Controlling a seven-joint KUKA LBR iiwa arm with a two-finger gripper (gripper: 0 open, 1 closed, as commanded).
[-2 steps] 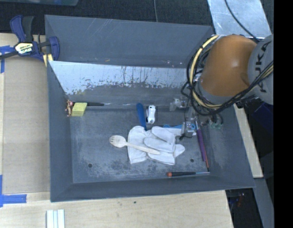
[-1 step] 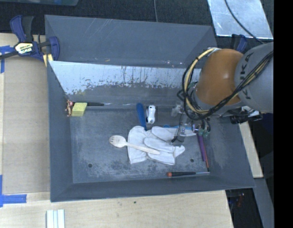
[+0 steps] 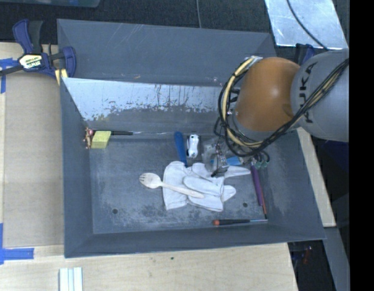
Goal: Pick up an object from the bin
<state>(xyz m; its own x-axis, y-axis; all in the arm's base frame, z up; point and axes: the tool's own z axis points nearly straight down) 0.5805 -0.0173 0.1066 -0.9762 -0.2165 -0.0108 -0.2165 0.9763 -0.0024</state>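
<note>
My gripper hangs low over the right middle of the bin, its tip at the upper right edge of a crumpled white cloth. A white plastic fork lies across the cloth's left part. Just left of the gripper lie a blue pen-like thing and a small white and blue object. A purple pen lies to the right of the gripper, partly under the arm.
A yellow block on a thin dark stick lies at the far left by the back wall. A dark pen with a red tip lies along the front wall. The orange dome and cables hide the bin's right back part.
</note>
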